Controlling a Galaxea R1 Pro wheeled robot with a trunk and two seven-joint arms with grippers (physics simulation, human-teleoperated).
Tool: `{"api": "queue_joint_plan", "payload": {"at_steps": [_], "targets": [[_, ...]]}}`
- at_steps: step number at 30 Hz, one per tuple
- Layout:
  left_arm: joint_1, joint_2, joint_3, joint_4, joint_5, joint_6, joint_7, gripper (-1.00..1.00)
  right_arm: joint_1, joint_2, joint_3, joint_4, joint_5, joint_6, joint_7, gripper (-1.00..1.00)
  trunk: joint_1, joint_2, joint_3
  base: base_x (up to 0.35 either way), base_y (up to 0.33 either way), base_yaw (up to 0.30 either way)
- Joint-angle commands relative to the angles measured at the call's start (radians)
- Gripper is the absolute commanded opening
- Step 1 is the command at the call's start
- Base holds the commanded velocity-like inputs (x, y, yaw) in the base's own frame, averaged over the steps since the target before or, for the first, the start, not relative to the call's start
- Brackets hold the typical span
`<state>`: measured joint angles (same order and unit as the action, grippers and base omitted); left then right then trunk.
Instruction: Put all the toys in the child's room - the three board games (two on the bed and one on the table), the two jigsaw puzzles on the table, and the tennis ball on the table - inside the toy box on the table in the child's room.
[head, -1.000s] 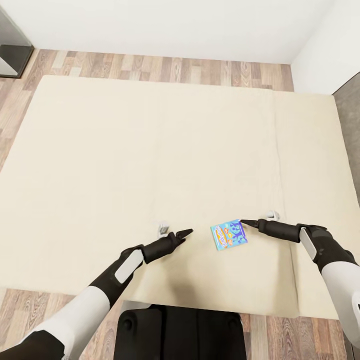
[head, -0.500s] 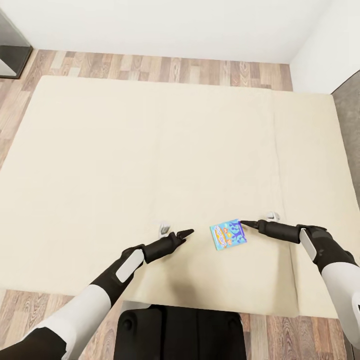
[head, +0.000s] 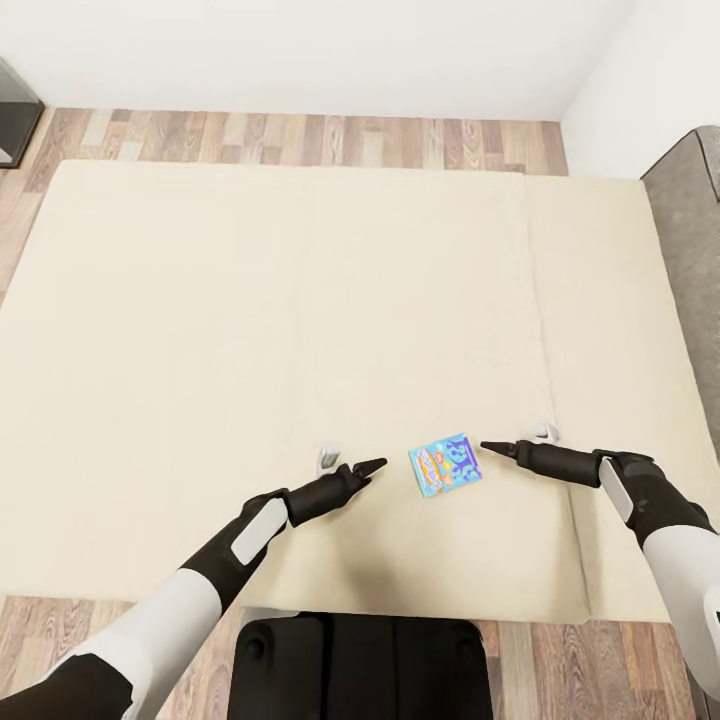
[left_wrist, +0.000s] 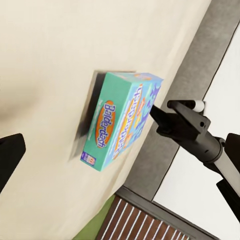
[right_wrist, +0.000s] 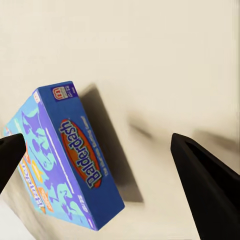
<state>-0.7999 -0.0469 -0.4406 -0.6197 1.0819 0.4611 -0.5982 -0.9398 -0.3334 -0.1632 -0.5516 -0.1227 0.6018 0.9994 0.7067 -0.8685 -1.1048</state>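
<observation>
A mostly blue board game (head: 445, 465) lies flat on the beige mattress of the bed (head: 250, 320), near its front edge. It also shows as a teal-and-blue box (left_wrist: 122, 125) in the left wrist view and as a blue box (right_wrist: 65, 160) in the right wrist view. My left gripper (head: 368, 466) hovers a short way to the box's left, apart from it. My right gripper (head: 494, 448) points at the box's right corner with a small gap. The right wrist view shows its fingers (right_wrist: 200, 185) spread wide, and a left finger (left_wrist: 7, 160) sits far out to the side. Nothing is held.
A grey headboard (head: 690, 250) borders the bed on the right. Wood-plank floor (head: 300, 135) runs beyond the bed up to a white wall. A dark piece of furniture (head: 12, 125) stands at the far left corner. My black base (head: 360, 665) is at the bed's front edge.
The whole view has shifted, so the bed and the blue box sit further left in the picture. A small gap has opened between my right fingertips and the box. Both arms hold their pose.
</observation>
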Motion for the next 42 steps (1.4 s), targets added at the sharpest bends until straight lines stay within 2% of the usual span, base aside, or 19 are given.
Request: {"api": "queue_joint_plan", "payload": {"at_steps": [1,17,42], "targets": [[-0.001,0.0,-0.002,0.001,0.01,0.007,0.0,1.0,0.0,0.0,-0.001,0.0,0.0,0.004,0.001,1.0,0.0,-0.001,0.0,0.0,0.0,-0.038],[-0.001,0.001,-0.001,0.004,0.01,0.003,0.001,1.0,0.002,0.001,0.0,-0.002,0.0,0.006,0.001,1.0,0.0,-0.001,-0.004,0.0,0.0,-0.017],[-0.001,-0.002,-0.003,0.005,0.01,-0.002,0.001,1.0,0.003,0.0,-0.001,-0.002,0.0,0.007,0.003,1.0,0.0,-0.001,-0.035,0.0,0.0,-0.05]]}}
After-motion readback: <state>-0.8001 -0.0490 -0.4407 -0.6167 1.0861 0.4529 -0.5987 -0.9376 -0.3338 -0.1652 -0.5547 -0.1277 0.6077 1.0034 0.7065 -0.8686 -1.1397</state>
